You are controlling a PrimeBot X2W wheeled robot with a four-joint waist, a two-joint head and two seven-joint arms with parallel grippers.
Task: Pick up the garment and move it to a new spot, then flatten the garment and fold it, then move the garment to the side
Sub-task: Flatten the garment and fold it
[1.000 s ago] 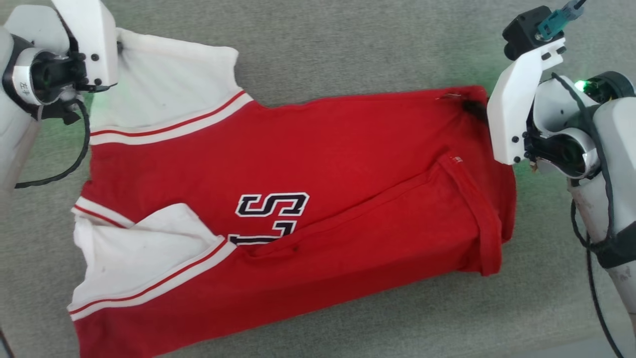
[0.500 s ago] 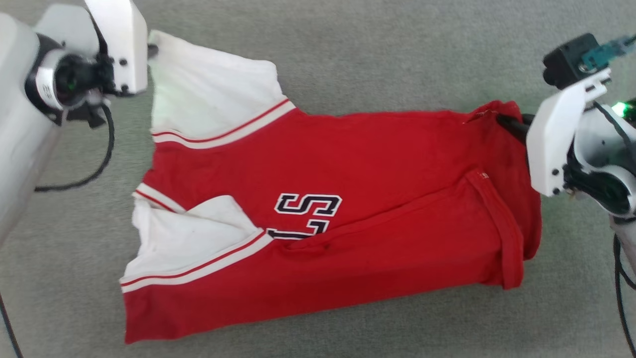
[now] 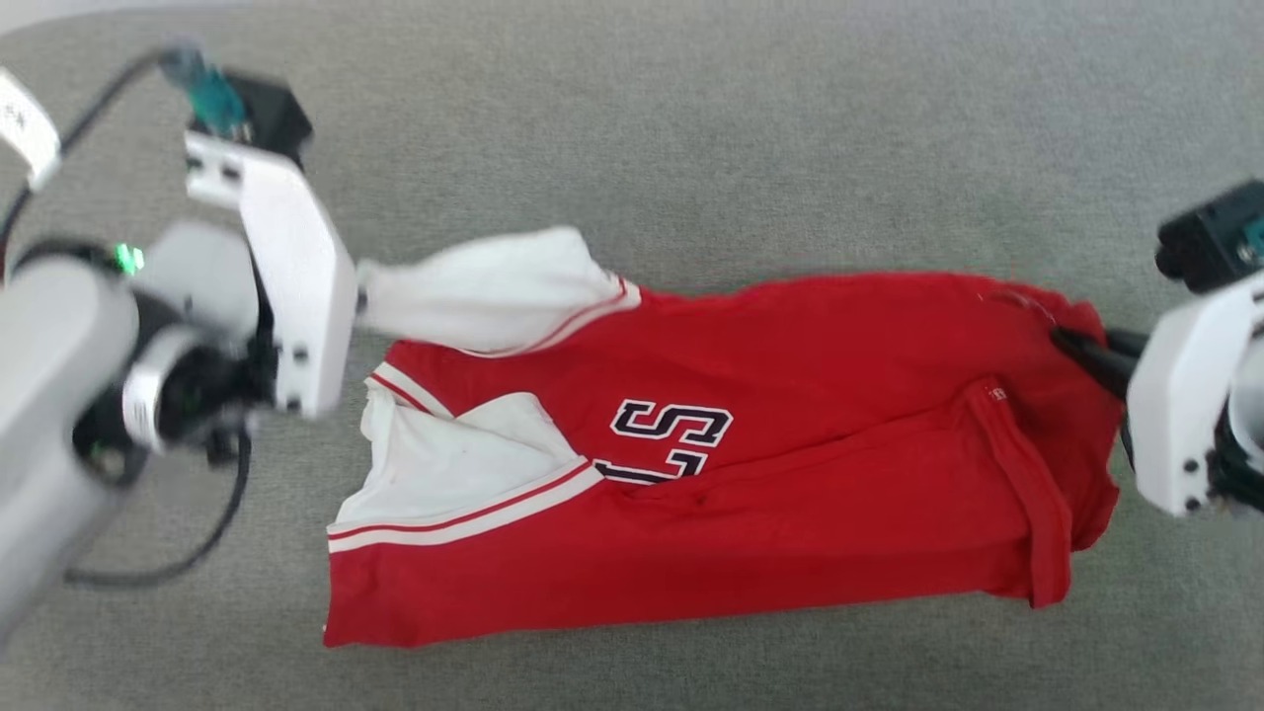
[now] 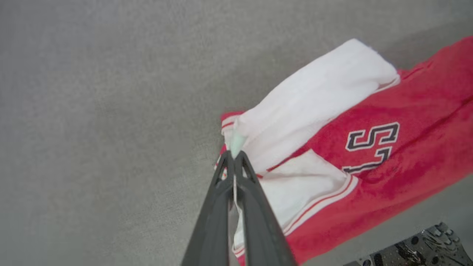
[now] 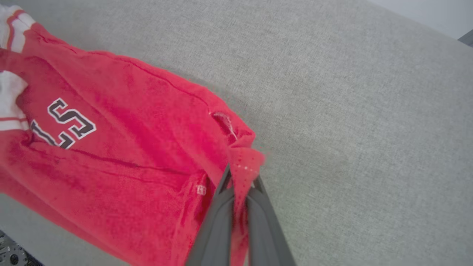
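Observation:
The garment (image 3: 790, 474), a red jersey with white sleeves and a black-and-white "S" print, lies partly folded lengthwise on the grey surface. My left gripper (image 3: 360, 299) is shut on the tip of the far white sleeve (image 3: 494, 291), which is drawn taut and bunched off the surface. In the left wrist view the shut fingers (image 4: 234, 157) pinch that sleeve's end (image 4: 314, 96). My right gripper (image 3: 1071, 348) is shut on the far red hem corner at the garment's right end. The right wrist view shows the red cloth (image 5: 129, 140) gathered between the fingers (image 5: 239, 177).
A grey fabric surface (image 3: 691, 148) stretches around the garment, with open room beyond it and in front. Its far edge shows in the right wrist view (image 5: 425, 26). A perforated metal part of the robot's base (image 4: 425, 251) sits low in the left wrist view.
The head camera has shifted. The far white sleeve, flat a second ago, is now bunched and pulled up by the left gripper. The right gripper holds the hem corner, slightly raised.

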